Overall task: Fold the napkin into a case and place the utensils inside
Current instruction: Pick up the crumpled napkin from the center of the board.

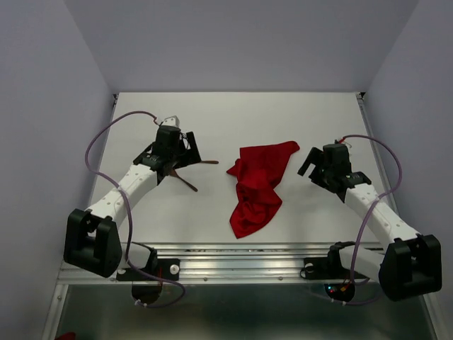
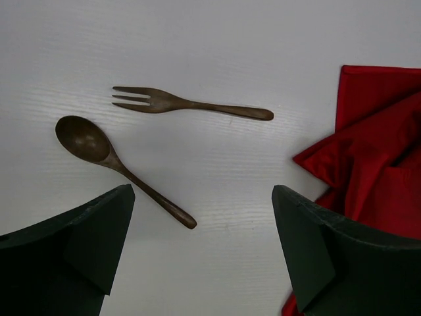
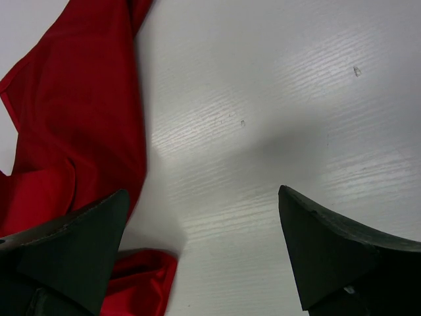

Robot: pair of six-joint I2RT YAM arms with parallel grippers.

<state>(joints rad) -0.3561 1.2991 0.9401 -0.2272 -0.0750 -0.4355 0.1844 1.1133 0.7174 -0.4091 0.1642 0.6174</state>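
**Napkin bunched, both grippers empty**

The napkin (image 1: pixel 258 185) lies at the middle of the tabletop (image 1: pixel 233 120), a crumpled red heap running toward the near edge and not yet a case. My left gripper (image 2: pixel 200 197) and right gripper (image 3: pixel 204 194) flank it, jaws wide (ready, I judge, to spread its corners). The spoon (image 2: pixel 118 164) and fork (image 2: pixel 191 104) wait left of the cloth, clear of the folding.

The red napkin (image 1: pixel 258 185) lies bunched up in a long heap in the middle of the table (image 1: pixel 212 113), reaching toward the near edge. The brown wooden spoon (image 2: pixel 99 148) and fork (image 2: pixel 164 101) lie flat beside it, a little apart.
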